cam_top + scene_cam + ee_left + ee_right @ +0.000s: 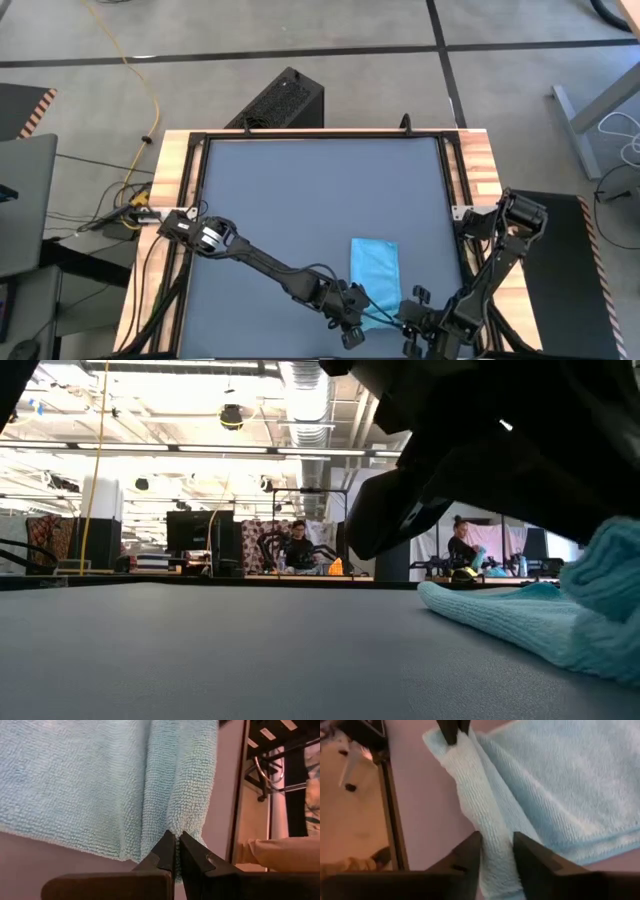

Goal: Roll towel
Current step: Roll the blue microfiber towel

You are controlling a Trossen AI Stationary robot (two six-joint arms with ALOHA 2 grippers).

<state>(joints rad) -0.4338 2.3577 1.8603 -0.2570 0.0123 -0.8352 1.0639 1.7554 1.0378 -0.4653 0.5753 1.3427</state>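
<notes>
Reaching in from the left edge of the high view, low across the dark grey tabletop (300, 190) toward lower centre: left arm, stretched nearly flat, wrist at the near end of the towel (375, 268). Left gripper (357, 322) down at that near end, fingers (167, 851) pressed together and pinching a raised fold of the cloth, as seen close up in the left wrist view. Coming in from the right edge of the high view, bent at the elbow and angled down to the lower centre-right: right arm, with the right gripper (416, 318) just beside the left one, the 2 near each other at the towel's near edge. In the right wrist view, right gripper (497, 851) narrowly parted, 2 fingers (470, 852) straddling the same lifted ridge of cloth, both touching it; the left gripper's closed tips visible at the top of that frame, nipping the far end of the ridge. Sky-blue towel lying in the lower centre-right of the high view, mostly flat, long side running up the frame, near end gathered into a ridge between the 2 grippers. In the low view, towel (520, 615) at the right, bunched higher at the frame's right edge, dark arm bulk filling the upper right. No containers in view.
</notes>
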